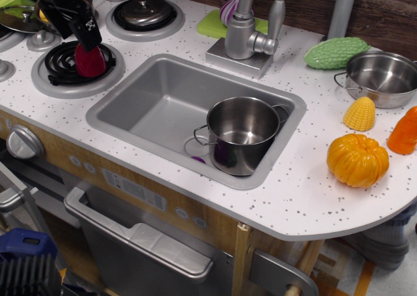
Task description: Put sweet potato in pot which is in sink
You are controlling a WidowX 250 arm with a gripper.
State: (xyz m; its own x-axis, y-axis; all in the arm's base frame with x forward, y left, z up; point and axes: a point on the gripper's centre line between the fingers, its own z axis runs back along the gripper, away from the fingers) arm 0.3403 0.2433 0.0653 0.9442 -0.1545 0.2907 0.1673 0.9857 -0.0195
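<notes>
Now my jaws (88, 36) pinch the sweet potato (89, 61) upright over the burner (78, 68) near the tabletop's (313, 192) far-left corner, long axis vertical; which end points up is hidden.

black arm (62, 2), white-marked hand (88, 36).

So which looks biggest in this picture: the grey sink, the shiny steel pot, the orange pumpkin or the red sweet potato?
1. Grey plastic sink.
2. Deep shiny steel pot.
3. Orange ribbed pumpkin.
4. Glossy dark red sweet potato, though it sits farther back and the black claw hides its top, so that last gap is unsure.
</notes>
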